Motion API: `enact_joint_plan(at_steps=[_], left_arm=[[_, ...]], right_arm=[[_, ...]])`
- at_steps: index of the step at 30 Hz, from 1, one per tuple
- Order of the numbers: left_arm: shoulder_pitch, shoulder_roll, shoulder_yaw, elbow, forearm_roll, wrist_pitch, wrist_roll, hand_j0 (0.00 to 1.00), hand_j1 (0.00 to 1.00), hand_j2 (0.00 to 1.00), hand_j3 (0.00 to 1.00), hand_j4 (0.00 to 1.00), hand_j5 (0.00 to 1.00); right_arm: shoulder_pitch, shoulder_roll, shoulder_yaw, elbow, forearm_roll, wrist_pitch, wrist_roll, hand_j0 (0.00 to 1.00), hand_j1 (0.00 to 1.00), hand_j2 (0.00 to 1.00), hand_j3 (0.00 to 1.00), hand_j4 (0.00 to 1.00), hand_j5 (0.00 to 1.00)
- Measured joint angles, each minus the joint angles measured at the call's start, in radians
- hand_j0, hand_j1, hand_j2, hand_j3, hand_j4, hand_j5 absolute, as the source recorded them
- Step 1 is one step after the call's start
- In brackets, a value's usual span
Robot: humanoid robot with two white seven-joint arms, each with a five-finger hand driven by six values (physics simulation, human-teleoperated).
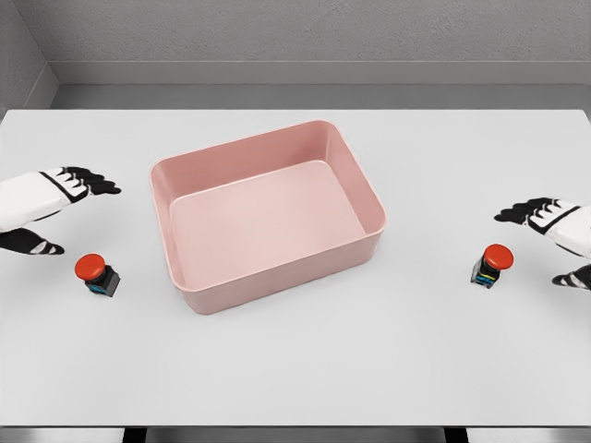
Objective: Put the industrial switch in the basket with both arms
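**Two switches waiting outside the pink basket, both hands released**

Sitting near the middle of the white table (295,369): a pink basket (199,295), rectangular with rounded corners, turned slightly askew, holding nothing inside.

Lying left of the basket, near its front left corner but apart from it: an industrial switch (96,274) with a red mushroom cap on a dark body (tipped a little, cap pointing up and left); resting directly on the table surface.

Lying well to the right of the basket: a second industrial switch (491,265), same red cap and dark body with small coloured marks on the side; also resting on the table, also outside the basket.

Reaching in from the left edge: the left hand (55,208), white with black fingers, spread and gripping nothing; hovering just above and left of the near switch, thumb pointing down toward it without touching.

Reaching in from the right edge: the right hand (549,235), fingers likewise relaxed and apart, grasping nothing; hanging just right of the second switch, close but not touching.
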Motion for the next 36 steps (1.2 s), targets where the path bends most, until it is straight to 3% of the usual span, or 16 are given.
enact_joint_plan(at_steps=[11, 17, 23, 36], left_arm=[[0.052, 0.042, 0.001, -0.026, -0.012, 0.000, -0.037, 1.00, 1.00, 1.00, 1.00, 1.00, 1.00], [0.075, 0.045, 0.001, -0.042, -0.021, 0.000, -0.044, 1.00, 1.00, 1.00, 1.00, 1.00, 1.00], [0.083, 0.046, 0.001, -0.066, -0.023, 0.000, -0.044, 1.00, 1.00, 1.00, 1.00, 1.00, 1.00], [0.100, 0.041, 0.000, -0.105, -0.029, 0.000, -0.074, 0.82, 0.82, 0.82, 0.82, 0.82, 0.82]], right_arm=[[-0.011, 0.023, 0.095, -0.026, 0.004, 0.000, 0.000, 1.00, 1.00, 1.00, 1.00, 1.00, 1.00], [-0.090, 0.051, 0.135, -0.025, 0.051, 0.000, 0.000, 1.00, 1.00, 1.00, 1.00, 1.00, 1.00], [-0.097, 0.091, 0.167, -0.021, 0.078, 0.000, 0.000, 1.00, 1.00, 1.00, 1.00, 1.00, 1.00], [-0.084, 0.093, 0.175, -0.017, 0.115, 0.000, 0.000, 0.96, 0.96, 0.96, 0.96, 0.96, 0.96]])
